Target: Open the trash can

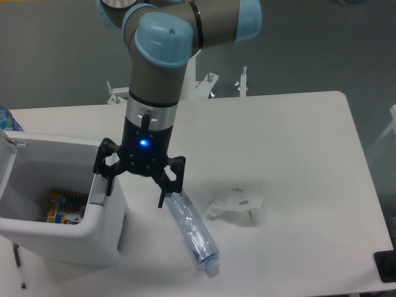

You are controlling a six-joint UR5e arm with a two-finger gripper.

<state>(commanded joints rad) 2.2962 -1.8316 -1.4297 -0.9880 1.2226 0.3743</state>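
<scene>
At my remote station, the trash can (62, 229) sat at the table's (297, 161) left front corner with its top open, the lid swung back out of the way and only a sliver of it showing at the left edge of the view. Colourful wrappers (62, 207) lay visible at the bottom of the bin. I judged the opening itself done: the interior was fully exposed. The gripper (136, 190) hung with its fingers spread wide, holding nothing, one fingertip (109, 185) poised over the grey push tab (97, 193) on the can's right rim; whether it touched the tab I could not tell. A crushed clear bottle (193, 232) lay just beside the can, and a crumpled white scrap (238, 206) lay near it. All that seemed left was lifting the arm clear.
</scene>
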